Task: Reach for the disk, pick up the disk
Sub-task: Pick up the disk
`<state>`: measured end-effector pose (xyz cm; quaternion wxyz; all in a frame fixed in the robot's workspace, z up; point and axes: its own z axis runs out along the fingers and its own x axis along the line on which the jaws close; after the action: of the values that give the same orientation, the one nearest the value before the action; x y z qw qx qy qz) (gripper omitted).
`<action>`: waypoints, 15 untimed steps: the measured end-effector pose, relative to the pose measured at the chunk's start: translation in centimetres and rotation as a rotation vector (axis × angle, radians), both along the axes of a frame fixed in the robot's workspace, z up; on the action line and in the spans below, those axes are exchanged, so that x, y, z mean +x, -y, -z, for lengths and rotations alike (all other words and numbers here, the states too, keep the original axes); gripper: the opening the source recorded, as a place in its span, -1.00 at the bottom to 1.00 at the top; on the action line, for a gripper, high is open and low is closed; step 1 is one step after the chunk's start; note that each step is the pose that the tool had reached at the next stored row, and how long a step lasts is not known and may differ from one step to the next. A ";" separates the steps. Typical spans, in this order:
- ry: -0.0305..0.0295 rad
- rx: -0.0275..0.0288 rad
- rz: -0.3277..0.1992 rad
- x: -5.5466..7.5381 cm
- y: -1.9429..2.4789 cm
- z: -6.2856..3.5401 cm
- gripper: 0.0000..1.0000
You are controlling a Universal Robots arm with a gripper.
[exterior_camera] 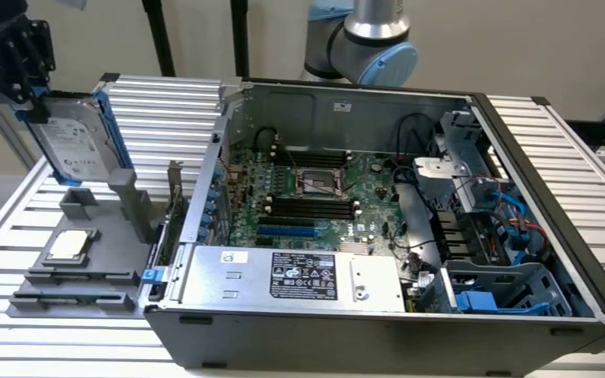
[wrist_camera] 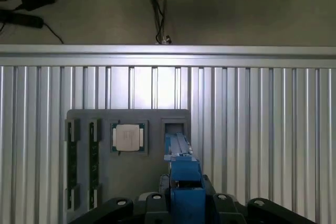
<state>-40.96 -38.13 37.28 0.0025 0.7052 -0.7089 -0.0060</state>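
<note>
Labels on the disk (exterior_camera: 75, 148) and the silver box (exterior_camera: 224, 279) carry print, seemingly too fine to read.

You see the disk (exterior_camera: 75, 146) as dull silver-grey metal with a white printed label, rimmed by smooth blue plastic, in the matt black gripper (wrist_camera: 186, 199). The table (exterior_camera: 581, 161) of ribbed aluminium gleams, the grey holder (exterior_camera: 31, 303) looks matt plastic, and the computer case (exterior_camera: 313, 106) shows bare, satin sheet metal.
</note>
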 end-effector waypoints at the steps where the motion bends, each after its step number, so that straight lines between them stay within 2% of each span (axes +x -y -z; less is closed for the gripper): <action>1: 0.0001 0.0000 0.000 0.1 0.00 -0.46 -0.35; 5: 0.0001 0.0009 0.000 1.1 0.05 -2.29 -0.35; 8: 0.0000 0.0041 -0.001 2.2 0.16 -3.64 -0.35; 15: 0.0002 0.0098 -0.002 5.3 0.69 -6.83 -0.35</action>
<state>-35.71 -38.82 44.11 -0.0010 0.7059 -0.7083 -0.0094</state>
